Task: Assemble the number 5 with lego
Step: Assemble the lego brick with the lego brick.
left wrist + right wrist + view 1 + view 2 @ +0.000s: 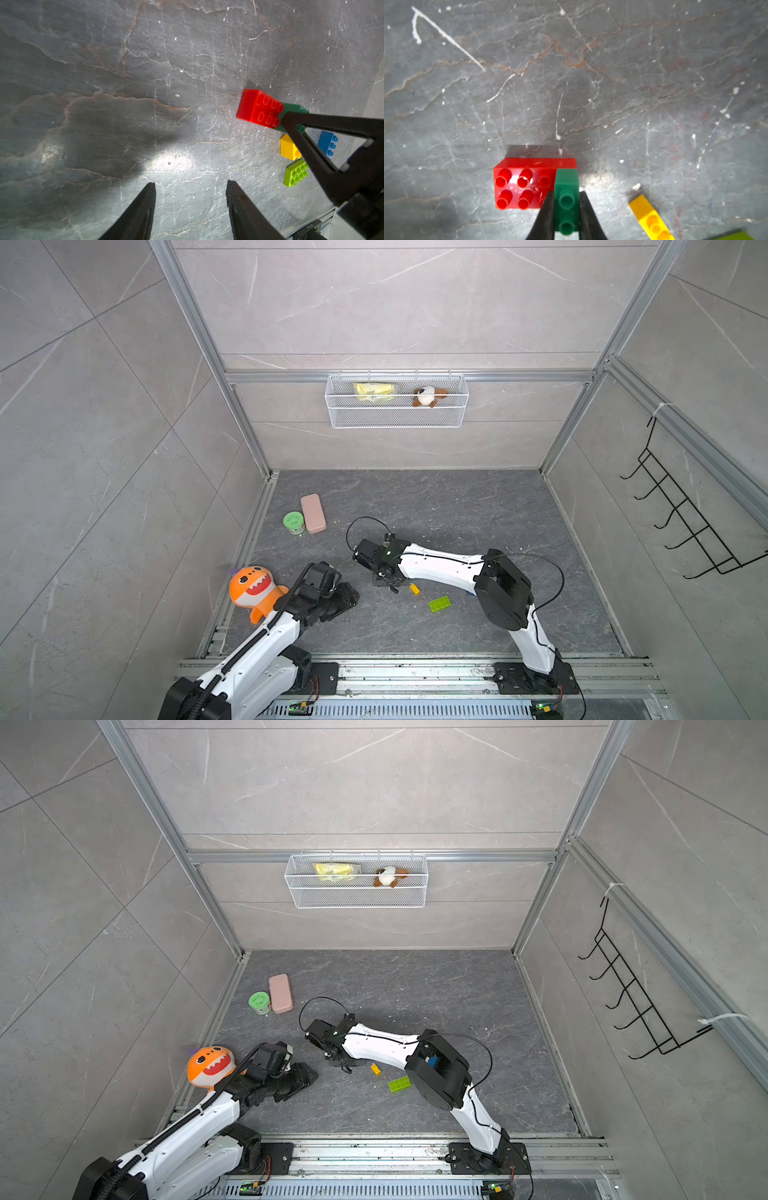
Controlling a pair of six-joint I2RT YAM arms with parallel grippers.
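In the right wrist view my right gripper (566,200) is shut on the short dark-green brick (566,180), which sits on one end of the long red brick (517,184) lying on the grey floor. A yellow brick (650,218) lies close beside them. In the left wrist view my left gripper (191,184) stands open over bare floor, apart from the red brick (257,108), yellow brick (287,147), blue brick (327,145) and lime-green brick (296,173). In both top views the right gripper (386,578) hides the red brick; yellow (414,588) and lime green (439,604) lie just right of it.
An orange shark plush (253,589) sits by my left arm at the floor's left edge. A pink block (313,513) and a green round tin (294,521) lie further back left. A wire basket (397,418) hangs on the back wall, a black hook rack (685,522) on the right wall.
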